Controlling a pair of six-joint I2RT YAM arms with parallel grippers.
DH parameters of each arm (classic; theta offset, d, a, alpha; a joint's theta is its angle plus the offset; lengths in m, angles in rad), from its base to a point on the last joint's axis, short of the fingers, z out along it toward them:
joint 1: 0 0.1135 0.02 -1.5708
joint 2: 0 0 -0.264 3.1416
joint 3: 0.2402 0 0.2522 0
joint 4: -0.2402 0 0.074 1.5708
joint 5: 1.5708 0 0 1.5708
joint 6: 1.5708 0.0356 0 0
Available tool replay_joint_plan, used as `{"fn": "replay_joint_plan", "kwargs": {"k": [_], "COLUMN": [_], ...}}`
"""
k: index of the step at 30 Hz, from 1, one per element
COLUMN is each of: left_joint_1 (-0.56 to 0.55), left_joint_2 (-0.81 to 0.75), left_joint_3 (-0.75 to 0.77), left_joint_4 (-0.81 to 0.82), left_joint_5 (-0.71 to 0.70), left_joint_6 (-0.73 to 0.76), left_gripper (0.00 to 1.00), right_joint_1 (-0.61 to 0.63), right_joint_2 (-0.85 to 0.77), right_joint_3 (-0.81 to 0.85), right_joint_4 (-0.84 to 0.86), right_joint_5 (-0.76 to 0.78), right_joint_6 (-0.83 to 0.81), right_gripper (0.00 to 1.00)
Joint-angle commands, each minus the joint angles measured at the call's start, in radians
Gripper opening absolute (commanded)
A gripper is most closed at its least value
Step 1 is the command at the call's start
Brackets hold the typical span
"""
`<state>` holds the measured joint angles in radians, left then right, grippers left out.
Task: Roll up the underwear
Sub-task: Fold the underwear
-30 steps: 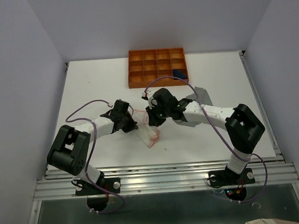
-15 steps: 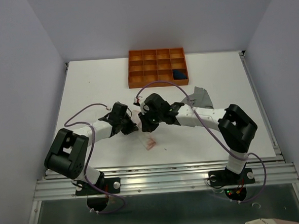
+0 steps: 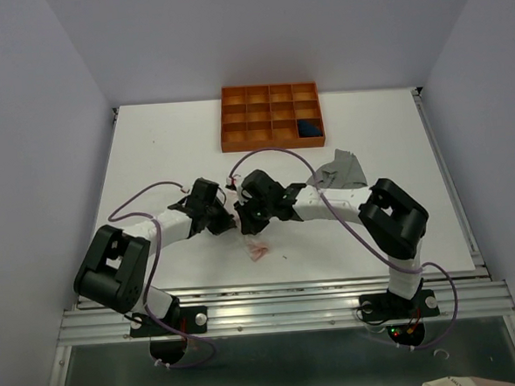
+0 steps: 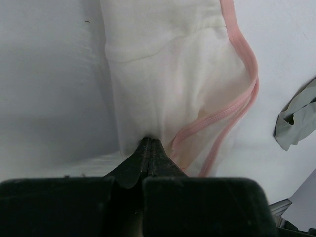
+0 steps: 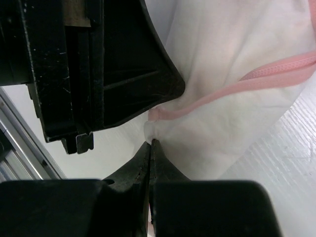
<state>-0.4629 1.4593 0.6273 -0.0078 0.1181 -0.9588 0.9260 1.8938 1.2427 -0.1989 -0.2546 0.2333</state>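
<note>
Two black two-finger grippers are recorded closed on one garment. The left gripper (image 4: 149, 143) is seen with its jaws pressed together, no gap visible, and a fold of the thin pale pink-white cloth underwear (image 4: 168, 74) is pinched at the tips. The right gripper (image 5: 150, 144) is likewise shut tight, with a small tuft of the same garment nipped at its edge, where the pink elastic trim (image 4: 249, 79) runs. In the right wrist view the black housing of the left gripper is noted just beside the right fingertips.

From the pinch points the pale cloth is seen spreading away from both cameras, wrinkled, with the pink trim curving along one side.

In the overhead view both grippers are placed on the near side of the orange plastic compartment tray (image 3: 254, 144), well apart from it and roughly in line with its left half. The pale garment is trailed from them further to the near side of the tray, ending in a crumpled tip. That tip rests on the white table (image 3: 151, 164).

The plain grey cloth underwear (image 3: 339, 169) is observed lying rumpled on the table, just off the tray's near right corner and apart from both grippers. The navy blue underwear (image 3: 307, 126) is seen inside the tray, in the nearest compartment of its rightmost column.
</note>
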Motion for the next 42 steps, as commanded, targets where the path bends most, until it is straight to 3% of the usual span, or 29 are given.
{"fn": "replay_joint_plan", "kwargs": {"k": [1, 10, 21, 26, 30, 31, 34, 38, 42], "left_joint_1": [0.000, 0.012, 0.036, 0.049, 0.055, 0.055, 0.055, 0.056, 0.055], "left_joint_2": [-0.060, -0.086, -0.204, -0.254, -0.270, -0.274, -0.289, -0.306, -0.323], "left_joint_3": [-0.012, 0.002, 0.086, 0.091, 0.094, 0.094, 0.089, 0.066, 0.023], "left_joint_4": [-0.058, -0.099, -0.273, -0.287, -0.287, -0.287, -0.281, -0.270, -0.225], "left_joint_5": [-0.032, -0.051, -0.204, -0.210, -0.207, -0.206, -0.195, -0.161, -0.123], "left_joint_6": [-0.017, -0.035, -0.037, -0.015, 0.000, 0.002, 0.008, 0.011, 0.009], "left_gripper": [0.00, 0.00, 0.02, 0.04, 0.04, 0.04, 0.04, 0.04, 0.04], "right_joint_1": [0.033, 0.053, 0.062, 0.071, 0.071, 0.071, 0.071, 0.071, 0.071], "right_joint_2": [0.007, 0.042, 0.105, 0.105, 0.042, 0.004, -0.074, -0.160, -0.229], "right_joint_3": [0.003, -0.014, -0.051, -0.051, -0.039, -0.035, -0.032, -0.038, -0.061], "right_joint_4": [0.095, 0.135, 0.187, 0.227, 0.214, 0.214, 0.213, 0.204, 0.161], "right_joint_5": [-0.020, -0.025, -0.020, -0.046, -0.048, -0.049, -0.057, -0.031, 0.075], "right_joint_6": [0.011, 0.006, 0.011, -0.012, -0.045, -0.057, -0.064, -0.055, -0.042], "right_gripper": [0.02, 0.02, 0.11, 0.23, 0.38, 0.46, 0.54, 0.59, 0.57]}}
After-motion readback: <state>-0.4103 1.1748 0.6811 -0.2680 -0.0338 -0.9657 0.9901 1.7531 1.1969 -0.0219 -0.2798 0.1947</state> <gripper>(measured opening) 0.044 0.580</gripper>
